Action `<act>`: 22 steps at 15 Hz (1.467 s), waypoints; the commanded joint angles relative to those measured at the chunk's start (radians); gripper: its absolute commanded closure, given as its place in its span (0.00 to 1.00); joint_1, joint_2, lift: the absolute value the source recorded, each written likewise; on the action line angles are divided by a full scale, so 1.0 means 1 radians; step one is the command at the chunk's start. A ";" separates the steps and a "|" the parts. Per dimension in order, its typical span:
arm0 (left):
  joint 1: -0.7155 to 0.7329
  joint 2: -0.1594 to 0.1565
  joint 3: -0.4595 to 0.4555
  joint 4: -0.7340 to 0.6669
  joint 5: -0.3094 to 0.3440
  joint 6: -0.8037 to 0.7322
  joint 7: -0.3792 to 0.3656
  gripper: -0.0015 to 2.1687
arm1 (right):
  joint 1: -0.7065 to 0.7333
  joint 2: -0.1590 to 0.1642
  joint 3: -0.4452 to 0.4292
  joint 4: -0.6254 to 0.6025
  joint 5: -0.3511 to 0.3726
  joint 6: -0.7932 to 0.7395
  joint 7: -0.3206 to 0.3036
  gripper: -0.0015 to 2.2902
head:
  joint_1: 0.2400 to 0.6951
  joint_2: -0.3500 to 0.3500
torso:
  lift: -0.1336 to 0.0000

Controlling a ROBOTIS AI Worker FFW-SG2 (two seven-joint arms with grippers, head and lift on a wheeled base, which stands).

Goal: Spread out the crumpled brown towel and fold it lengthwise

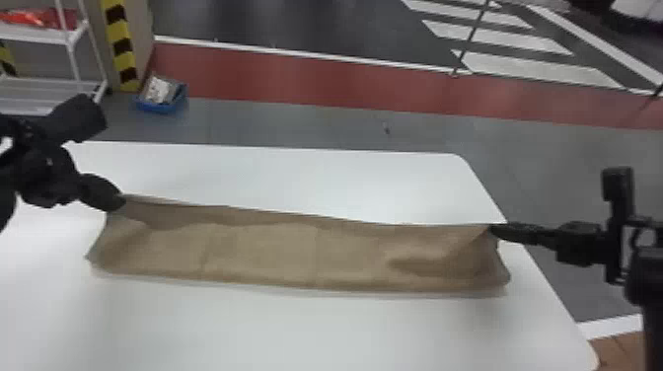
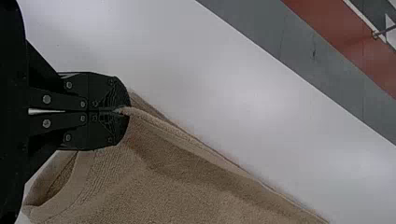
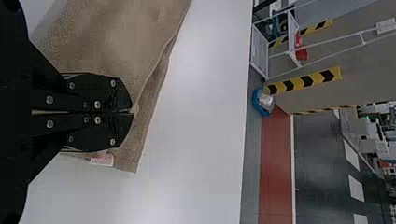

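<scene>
Brown cloth towel [image 1: 276,254] lay stretched on the white tabletop [image 1: 296,328]; spreading done, lengthwise fold seemingly underway. My black flat-fingered left gripper [image 2: 123,111] pinched its ten-o'clock corner, matching right gripper [image 3: 130,112] its two-o'clock one. Release was pending.

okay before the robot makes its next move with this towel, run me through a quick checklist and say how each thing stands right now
1. Left gripper shut on the towel: ok.
2. Right gripper shut on the towel: ok.
3. Held edge drawn out between both grippers: ok, with a slight sag.
4. Towel's lower edge over the table: ok.
5. Lower edge touching the table all along: cannot tell.
6. Towel laid flat and let go: not ok, both grippers hold it by the far edge.
</scene>
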 commanded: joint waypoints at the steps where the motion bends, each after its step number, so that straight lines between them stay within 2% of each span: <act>1: 0.002 0.004 0.000 0.002 -0.001 -0.008 -0.002 0.71 | -0.013 0.005 0.032 0.030 0.022 0.002 -0.029 0.53 | 1.00 0.13 | 0.07; 7: 0.007 0.010 0.005 0.005 0.004 -0.014 0.002 0.71 | -0.045 0.018 0.029 0.063 0.024 0.035 -0.119 0.52 | 1.00 0.13 | 0.07; 8: 0.007 0.010 0.005 0.005 0.004 -0.017 0.002 0.71 | -0.045 0.024 0.031 0.063 0.024 0.051 -0.151 0.38 | 1.00 0.13 | 0.07; 9: 0.008 0.010 0.005 0.006 0.005 -0.020 0.002 0.71 | -0.045 0.036 0.029 0.063 0.024 0.066 -0.204 0.17 | 1.00 0.13 | 0.07; 10: 0.008 0.009 0.005 0.006 0.004 -0.020 0.002 0.71 | -0.045 0.047 0.026 0.063 0.013 0.078 -0.256 0.05 | 1.00 0.13 | 0.07; 13: 0.011 0.010 0.005 0.006 0.004 -0.020 0.002 0.71 | -0.036 0.077 0.014 0.049 -0.018 0.075 -0.332 0.03 | 1.00 0.11 | 0.07; 16: 0.011 0.013 0.005 0.006 0.004 -0.020 0.002 0.71 | -0.028 0.079 0.011 0.046 -0.021 0.072 -0.374 0.03 | 1.00 0.11 | 0.07; 19: 0.014 0.015 0.005 0.009 0.004 -0.026 0.002 0.71 | -0.016 0.079 0.008 0.044 -0.025 0.066 -0.375 0.04 | 1.00 0.10 | 0.07; 20: 0.014 0.015 0.005 0.009 0.004 -0.026 0.002 0.71 | -0.009 0.080 0.008 0.041 -0.050 0.063 -0.375 0.04 | 1.00 0.10 | 0.07; 22: 0.014 0.015 0.008 0.009 0.004 -0.026 -0.005 0.71 | 0.004 0.096 0.026 0.021 -0.064 0.060 -0.374 0.04 | 1.00 0.11 | 0.07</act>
